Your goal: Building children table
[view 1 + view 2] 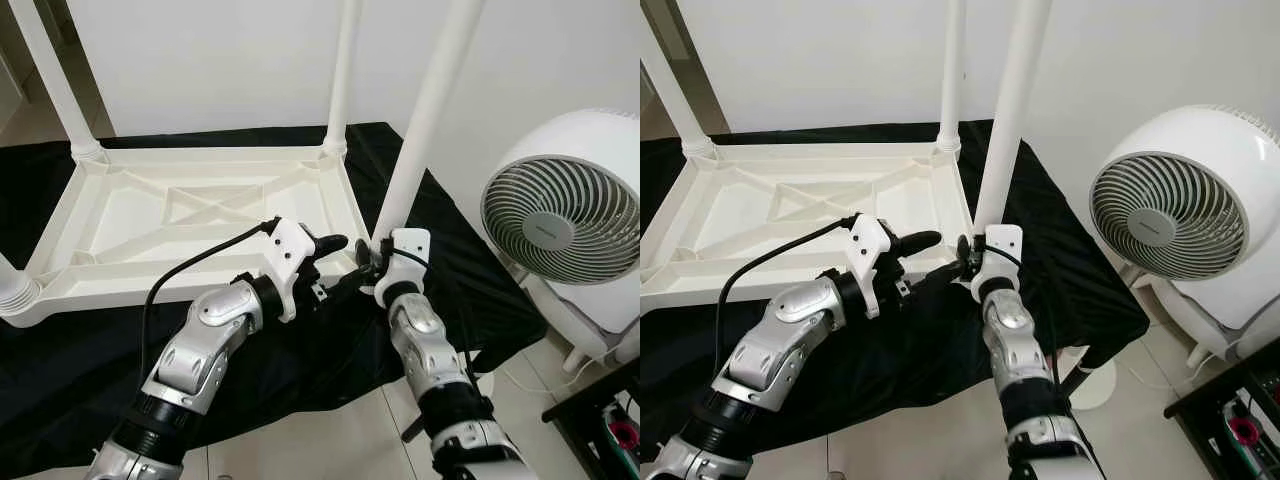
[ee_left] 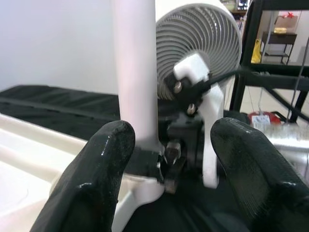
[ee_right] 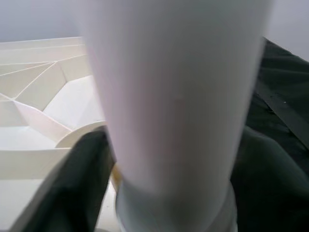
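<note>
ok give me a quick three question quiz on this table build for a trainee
1. True or false: the right tool grips the base of a white leg.
2. What stands to the robot's right of the upturned table? A) fan B) chair C) bucket
3. Fill in: the left tool is ____, its fingers short of the leg.

Key: 1 true; 2 A, the fan; 3 open.

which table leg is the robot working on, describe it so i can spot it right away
Start from the white tabletop lying upside down on the black cloth. At its near corner beside the white fan stands a white leg. Unlike the other upright legs, this one has the right gripper clamped round its base.
</note>
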Available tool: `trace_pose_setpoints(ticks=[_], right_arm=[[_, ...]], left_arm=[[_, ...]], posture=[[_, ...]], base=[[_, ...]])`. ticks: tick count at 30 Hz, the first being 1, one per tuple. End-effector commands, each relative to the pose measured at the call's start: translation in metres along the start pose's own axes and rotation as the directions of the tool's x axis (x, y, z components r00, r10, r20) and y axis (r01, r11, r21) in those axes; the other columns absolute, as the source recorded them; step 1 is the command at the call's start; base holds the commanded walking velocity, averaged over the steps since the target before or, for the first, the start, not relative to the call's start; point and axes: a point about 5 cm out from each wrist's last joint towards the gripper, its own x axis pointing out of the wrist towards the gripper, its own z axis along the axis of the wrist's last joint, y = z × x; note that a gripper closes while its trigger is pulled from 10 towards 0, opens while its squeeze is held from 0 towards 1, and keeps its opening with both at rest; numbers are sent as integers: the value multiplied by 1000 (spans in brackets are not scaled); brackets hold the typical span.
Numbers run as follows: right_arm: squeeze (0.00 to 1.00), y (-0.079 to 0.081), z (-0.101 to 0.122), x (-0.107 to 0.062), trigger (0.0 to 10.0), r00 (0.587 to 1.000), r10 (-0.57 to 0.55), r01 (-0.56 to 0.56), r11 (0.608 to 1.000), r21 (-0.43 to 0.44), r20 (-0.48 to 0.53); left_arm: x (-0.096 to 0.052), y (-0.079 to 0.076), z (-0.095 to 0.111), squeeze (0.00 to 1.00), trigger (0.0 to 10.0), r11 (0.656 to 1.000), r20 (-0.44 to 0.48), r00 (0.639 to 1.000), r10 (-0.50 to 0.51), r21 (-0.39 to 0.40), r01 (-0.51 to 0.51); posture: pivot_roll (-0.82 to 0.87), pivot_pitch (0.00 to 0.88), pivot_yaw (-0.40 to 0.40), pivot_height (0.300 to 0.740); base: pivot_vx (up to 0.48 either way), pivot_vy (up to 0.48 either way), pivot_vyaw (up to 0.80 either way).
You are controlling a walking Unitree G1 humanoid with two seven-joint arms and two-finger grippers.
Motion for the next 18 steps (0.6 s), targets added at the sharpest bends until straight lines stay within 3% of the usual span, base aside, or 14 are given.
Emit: trace_pose_setpoints(ticks=[1,7,8,11,13,18], right_arm=[[1000,-1,3,-2,10000,1000,26,-26,1000,9,10],[1000,-19,9,-10,10000,990,141,-140,988,-62,10],[0,-27,13,-14,10000,980,201,-199,975,-101,8],[0,-32,15,-16,10000,971,240,-238,964,-122,2],[0,-48,20,-18,10000,948,319,-317,931,-182,-19],[0,-54,22,-16,10000,927,373,-372,899,-229,-41]], left_arm=[[1,-4,1,0,10000,1000,2,1000,-31,5,31],[1,-4,0,0,10000,1000,0,1000,-29,6,29],[2,-3,0,0,10000,1000,0,1000,-31,5,31],[2,-3,0,0,10000,999,0,999,-33,4,33],[4,-4,1,0,10000,999,4,999,-42,2,42],[6,-3,3,0,10000,999,9,999,-45,3,45]], posture=[[74,0,-47,740],[69,0,-48,740],[63,0,-43,740],[61,0,-42,740],[51,0,-34,740],[47,1,-23,740]], base=[[0,0,0],[0,0,0],[0,0,0],[0,0,0],[0,0,0],[0,0,0]])
